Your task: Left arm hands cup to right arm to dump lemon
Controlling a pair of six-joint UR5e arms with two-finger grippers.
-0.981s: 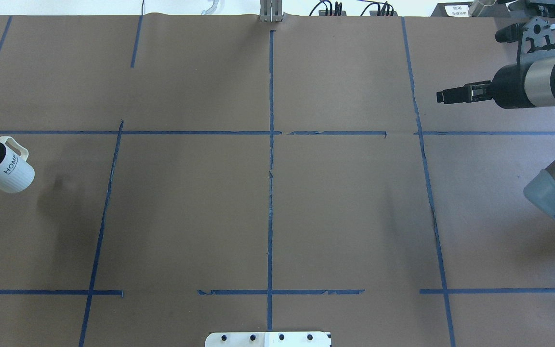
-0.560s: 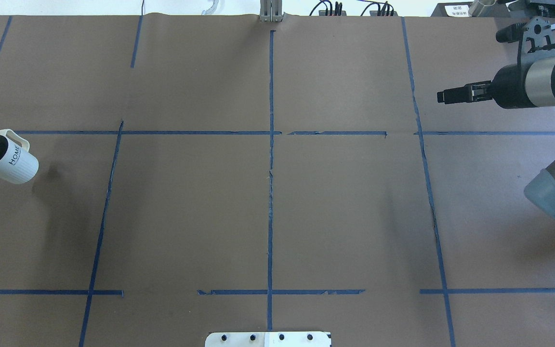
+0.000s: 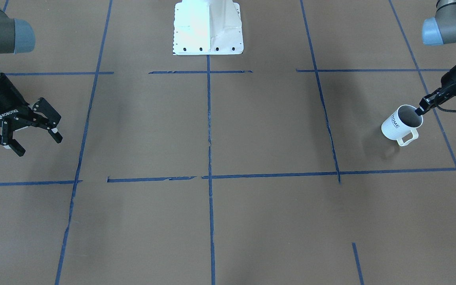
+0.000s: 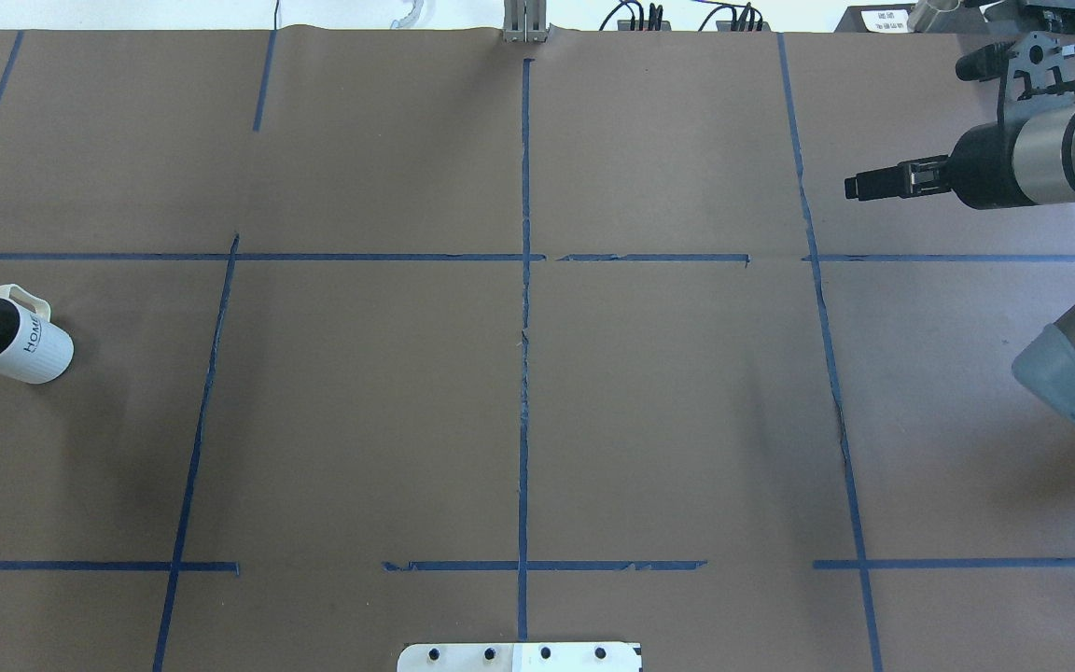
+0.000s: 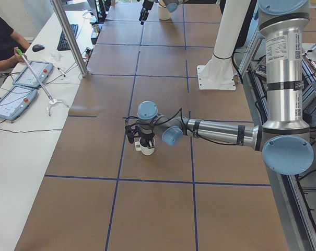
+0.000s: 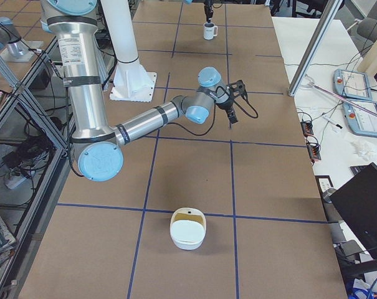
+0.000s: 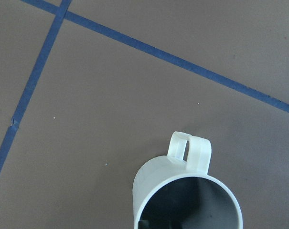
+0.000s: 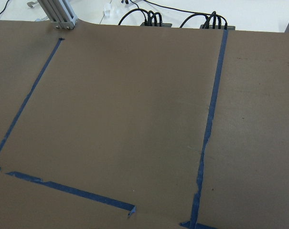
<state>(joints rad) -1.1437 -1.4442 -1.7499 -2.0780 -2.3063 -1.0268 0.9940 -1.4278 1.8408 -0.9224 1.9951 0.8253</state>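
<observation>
Far left: white ribbed HOME cup, rim in left gripper; right gripper spread.

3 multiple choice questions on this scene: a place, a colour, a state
1. Where is the cup? A table centre; B robot's left side, in the left pincer; C robot's right edge.
2. The cup's outside colour? A white; B blue; C red.
3. The right pincer is: A shut on the cup; B shut, empty; C open, empty.
Answers: 1 B, at the overhead view's left edge; 2 A, its wall shows white; 3 C, spread wide, holding nothing.
</observation>
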